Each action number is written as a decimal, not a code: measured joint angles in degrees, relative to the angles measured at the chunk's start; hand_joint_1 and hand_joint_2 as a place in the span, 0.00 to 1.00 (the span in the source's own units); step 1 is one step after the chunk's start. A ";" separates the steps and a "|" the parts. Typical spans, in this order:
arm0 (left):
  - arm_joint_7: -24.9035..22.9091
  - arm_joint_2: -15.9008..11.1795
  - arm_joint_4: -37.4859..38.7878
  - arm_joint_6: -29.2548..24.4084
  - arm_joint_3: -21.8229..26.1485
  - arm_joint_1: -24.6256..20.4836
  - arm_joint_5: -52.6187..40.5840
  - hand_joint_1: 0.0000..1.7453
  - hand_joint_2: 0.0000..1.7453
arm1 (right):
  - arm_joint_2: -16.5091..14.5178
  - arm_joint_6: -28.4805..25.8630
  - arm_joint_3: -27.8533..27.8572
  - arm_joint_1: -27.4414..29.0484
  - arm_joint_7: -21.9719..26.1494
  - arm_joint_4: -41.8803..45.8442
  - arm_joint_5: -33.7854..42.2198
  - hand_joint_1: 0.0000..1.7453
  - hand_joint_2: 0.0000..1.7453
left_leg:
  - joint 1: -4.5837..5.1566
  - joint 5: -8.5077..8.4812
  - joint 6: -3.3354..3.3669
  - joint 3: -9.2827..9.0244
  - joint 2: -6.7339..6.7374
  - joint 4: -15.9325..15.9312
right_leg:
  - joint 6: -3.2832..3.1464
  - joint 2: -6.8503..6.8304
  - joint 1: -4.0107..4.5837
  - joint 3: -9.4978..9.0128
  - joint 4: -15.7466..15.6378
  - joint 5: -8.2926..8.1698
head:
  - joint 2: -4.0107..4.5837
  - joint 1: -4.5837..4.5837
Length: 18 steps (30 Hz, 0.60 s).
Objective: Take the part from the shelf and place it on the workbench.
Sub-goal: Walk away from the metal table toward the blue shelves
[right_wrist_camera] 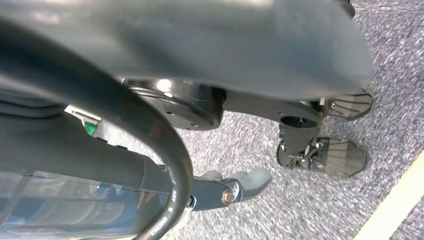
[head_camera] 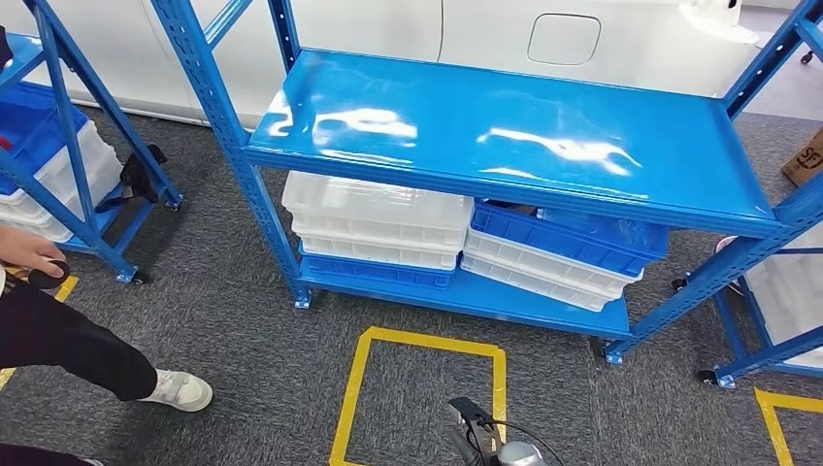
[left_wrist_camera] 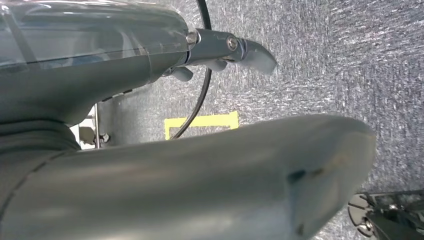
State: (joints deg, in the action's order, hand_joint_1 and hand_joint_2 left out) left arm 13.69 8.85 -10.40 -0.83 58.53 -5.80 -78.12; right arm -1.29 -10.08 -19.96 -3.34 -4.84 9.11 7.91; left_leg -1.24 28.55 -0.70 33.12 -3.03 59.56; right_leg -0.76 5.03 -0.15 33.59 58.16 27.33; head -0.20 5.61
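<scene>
The blue shelf (head_camera: 505, 126) stands in front of me, and its top board is bare and glossy. At the left edge a person's hand (head_camera: 27, 249) holds a small dark round thing (head_camera: 50, 275); I cannot tell whether it is the part. My left hand (left_wrist_camera: 165, 150) hangs over the grey carpet with its thumb and fingers (left_wrist_camera: 245, 50) apart and nothing between them. My right hand (right_wrist_camera: 210, 45) hangs the same way, its fingers (right_wrist_camera: 247, 181) straight and holding nothing.
On the lower board are stacked white bins (head_camera: 378, 218) and a blue bin (head_camera: 563, 238) on more white ones. A second blue rack (head_camera: 58, 146) with bins stands at the left. A yellow tape square (head_camera: 427, 340) marks the carpet. The person's leg and shoe (head_camera: 180, 390) are at lower left.
</scene>
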 joint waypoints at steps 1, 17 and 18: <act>-0.02 0.06 0.00 0.03 0.00 -0.02 0.00 0.00 0.00 | 0.05 0.00 -0.01 0.10 -0.01 -0.01 0.01 0.00 0.00 | -0.02 -0.11 0.31 -0.04 0.44 -0.15 | 0.29 0.10 -0.08 0.10 -0.02 0.03 | 0.00 0.00; -0.32 0.13 -0.02 0.04 0.01 -0.25 -0.09 0.00 0.00 | 0.29 -0.11 -0.02 -0.11 -0.04 -0.02 -0.01 0.00 0.00 | 0.21 1.32 -0.50 -1.96 7.44 -0.82 | 0.66 -6.72 0.08 0.78 -0.04 -0.23 | -0.02 0.28; -0.31 0.13 -0.03 0.03 0.01 -0.31 -0.09 0.00 0.00 | 0.31 -0.12 -0.01 -0.04 -0.07 -0.02 -0.02 0.00 0.00 | 0.07 1.96 -0.71 -1.81 6.88 -0.09 | 0.30 -6.33 -0.05 0.65 -0.18 -0.27 | -0.02 0.24</act>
State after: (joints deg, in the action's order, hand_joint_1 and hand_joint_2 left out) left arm 13.38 8.98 -10.43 -0.80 58.53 -6.11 -78.20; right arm -0.98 -10.20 -19.97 -3.38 -4.91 9.09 7.89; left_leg -1.16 30.51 -1.41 31.31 3.86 59.48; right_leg -0.46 -1.30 -0.21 34.24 57.99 27.06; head -0.21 5.85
